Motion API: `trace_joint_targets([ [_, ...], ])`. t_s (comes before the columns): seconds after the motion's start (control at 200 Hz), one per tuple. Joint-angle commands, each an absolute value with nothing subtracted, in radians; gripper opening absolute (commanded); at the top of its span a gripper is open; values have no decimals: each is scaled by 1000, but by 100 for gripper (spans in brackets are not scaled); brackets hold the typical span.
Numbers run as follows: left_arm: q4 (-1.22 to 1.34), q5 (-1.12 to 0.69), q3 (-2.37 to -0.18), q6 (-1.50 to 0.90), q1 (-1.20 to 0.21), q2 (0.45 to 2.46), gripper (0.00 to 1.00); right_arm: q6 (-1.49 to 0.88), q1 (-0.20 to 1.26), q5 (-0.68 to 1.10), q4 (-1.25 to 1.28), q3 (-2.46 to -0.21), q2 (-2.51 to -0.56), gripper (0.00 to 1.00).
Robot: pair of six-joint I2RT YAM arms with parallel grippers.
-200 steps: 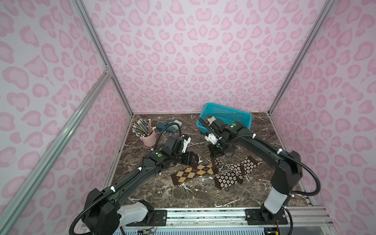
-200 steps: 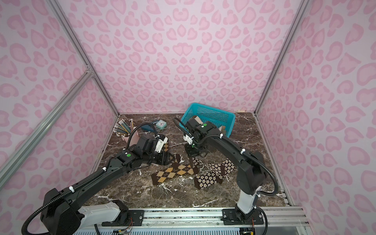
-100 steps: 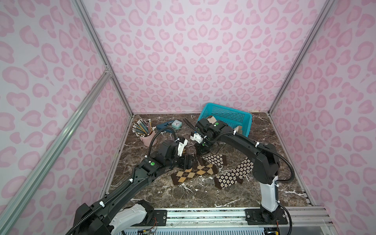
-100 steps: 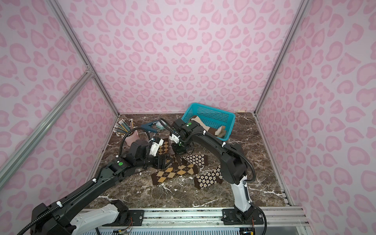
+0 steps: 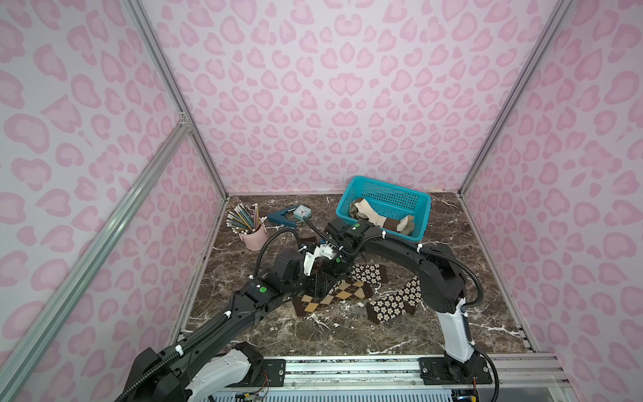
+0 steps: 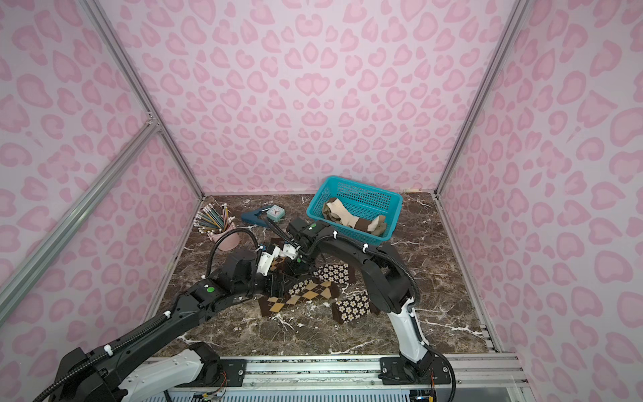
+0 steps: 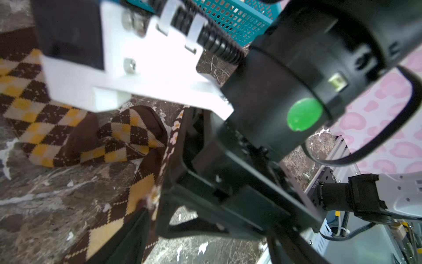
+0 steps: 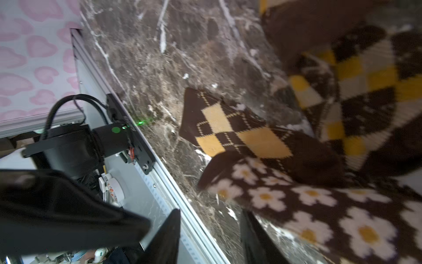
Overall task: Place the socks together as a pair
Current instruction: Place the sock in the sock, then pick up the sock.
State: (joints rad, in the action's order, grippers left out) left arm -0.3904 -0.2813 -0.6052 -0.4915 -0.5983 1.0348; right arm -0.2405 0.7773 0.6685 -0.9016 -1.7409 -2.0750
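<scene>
An argyle sock (image 5: 334, 296) lies flat mid-table, and a second argyle sock (image 7: 41, 118) with smaller checks lies partly under both grippers. One flowered sock (image 5: 370, 273) sits just behind the first argyle sock, another flowered sock (image 5: 393, 306) to its right. My left gripper (image 5: 322, 283) is open over the argyle sock's left end. In the left wrist view the right gripper's body blocks most of the picture. My right gripper (image 8: 210, 240) is open with bare marble between its fingers, the flowered sock (image 8: 319, 217) beside it. Cream-and-brown socks (image 5: 379, 221) lie in the basket.
A teal basket (image 5: 426, 205) stands at the back right. A pink pencil cup (image 5: 252, 236), a blue tool (image 5: 282, 219) and a small clock (image 5: 302, 211) stand at the back left. The two grippers are close together. Pink walls enclose the table.
My right gripper swung left with a flowered sock, set it down behind the argyle sock and opened. The left gripper drew back a little and opened wider.
</scene>
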Motion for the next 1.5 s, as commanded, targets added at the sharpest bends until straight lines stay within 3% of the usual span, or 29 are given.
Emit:
trace_joint_targets([
  [0.0, -405, -212, -584, -556, -603, 998, 82, -322, 735, 700, -822, -1677, -2000, 57],
  [0.135, -436, -135, -577, -597, -633, 976, 84, -355, 647, 683, -777, -1552, -1853, 60],
  [0.42, -546, -44, -678, -633, -637, 1223, 81, -399, 514, 644, -654, -1260, -1485, 73],
  [0.765, -549, -33, -740, -669, -637, 1406, 76, -451, 487, 637, -620, -1091, -1283, 73],
  [0.89, -524, -23, -767, -664, -635, 1495, 64, -448, 479, 634, -633, -1094, -1258, 73],
  [0.95, -514, -18, -777, -659, -634, 1531, 51, -442, 477, 634, -641, -1095, -1250, 73],
  [1.025, -523, -24, -803, -645, -633, 1561, 27, -436, 472, 628, -657, -1096, -1239, 73],
  [1.075, -550, -42, -834, -637, -637, 1558, 18, -429, 464, 622, -670, -1098, -1231, 73],
  [1.205, -685, -90, -985, -642, -675, 1463, 12, -410, 432, 616, -700, -1094, -1196, 73],
  [1.495, -748, -315, -1275, -830, -796, 1414, 12, -373, 288, 625, -707, -1067, -1097, 75],
])
